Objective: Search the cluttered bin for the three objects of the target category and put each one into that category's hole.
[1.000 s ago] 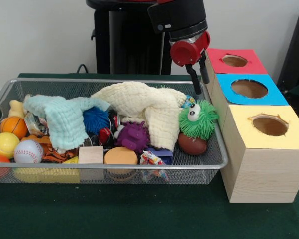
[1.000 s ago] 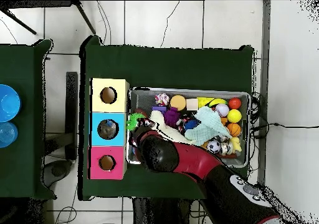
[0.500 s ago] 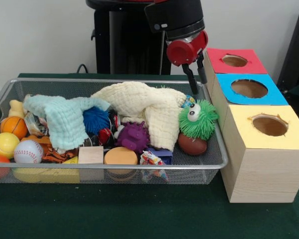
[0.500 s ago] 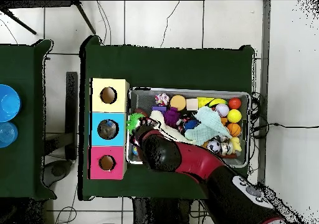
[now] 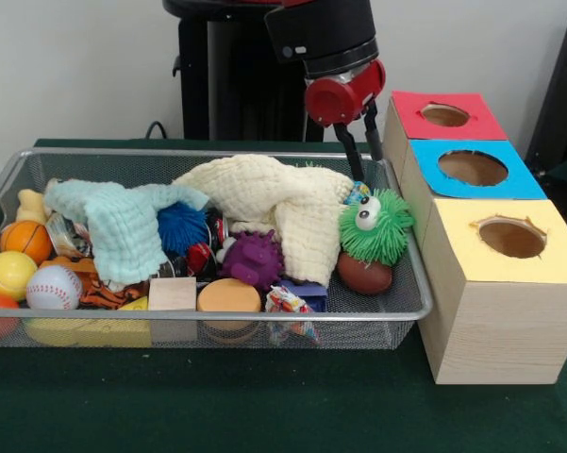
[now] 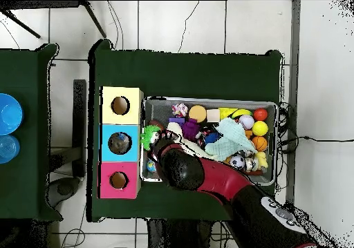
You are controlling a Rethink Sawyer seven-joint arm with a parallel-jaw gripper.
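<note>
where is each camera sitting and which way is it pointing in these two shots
Front view: sits low across the table, facing the wire bin and the three boxes; the arm's red and black wrist comes down from above, with the gripper open over the bin's far right corner.
Overhead view: sits above the table, looking straight down; the arm reaches up from the picture's bottom over the bin.
Both share the bin, the boxes, the green furry toy and the arm.
</note>
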